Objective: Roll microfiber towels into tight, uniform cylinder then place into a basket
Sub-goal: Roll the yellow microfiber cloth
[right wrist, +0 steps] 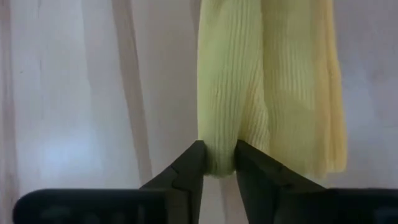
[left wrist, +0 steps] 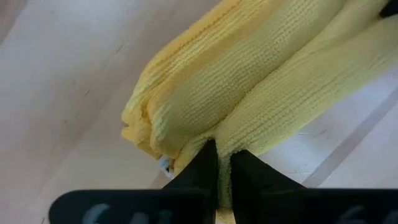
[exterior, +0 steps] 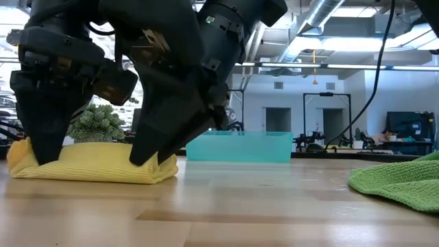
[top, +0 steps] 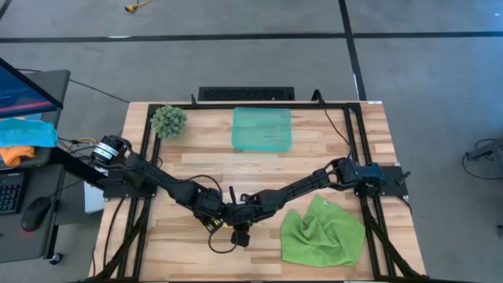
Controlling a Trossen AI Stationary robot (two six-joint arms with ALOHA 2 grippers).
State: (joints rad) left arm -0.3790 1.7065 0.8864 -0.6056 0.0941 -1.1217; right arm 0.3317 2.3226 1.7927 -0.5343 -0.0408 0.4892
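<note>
Towels: 1 yellow (exterior: 92,165), 1 green (top: 322,233); 1 basket (top: 262,129)

So the left gripper (left wrist: 219,163) has its two dark fingers (left wrist: 200,167) squeezed nearly together, with just a thin edge of the yellow towel (left wrist: 249,81) pinched between the tips. The towel's folded into a flat strip lying on the pale wood table (left wrist: 68,81), layered folds bunched up at one end. A small pale tag (left wrist: 164,165) pokes out just beside the fingers.
</note>
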